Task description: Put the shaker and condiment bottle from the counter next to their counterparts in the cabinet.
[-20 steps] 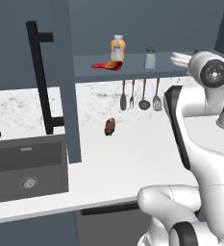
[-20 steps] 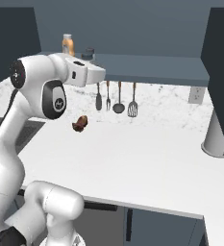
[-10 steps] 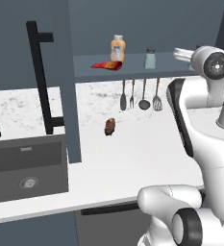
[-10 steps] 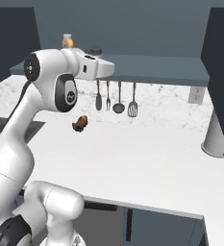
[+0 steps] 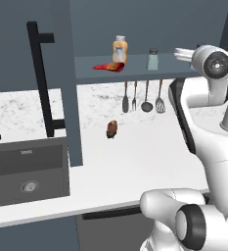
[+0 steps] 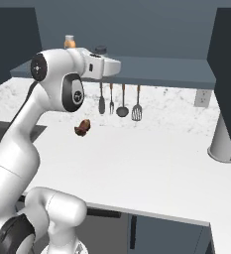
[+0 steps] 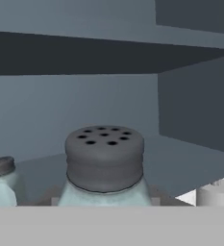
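We see the small pale blue-grey shaker with dark perforated cap [image 7: 104, 166] close before our gripper, apparently pinched, at the slate-blue cabinet [image 5: 135, 66] shelf, near its twin shaker [image 5: 152, 58], where it belongs.

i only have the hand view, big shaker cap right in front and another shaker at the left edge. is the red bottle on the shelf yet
Observer: Yes. In the left base view the condiment bottle lies flat on the cabinet shelf, right beside the orange bottle.
Operator: ok what's on the counter
Observer: A brown lump sits on the counter, below the hanging utensils.
Operator: and where's my hand vs the shelf
Observer: The gripper is at shelf height near the shelf's right end, to the right of a shaker standing there. I cannot tell whether the jaws are shut.
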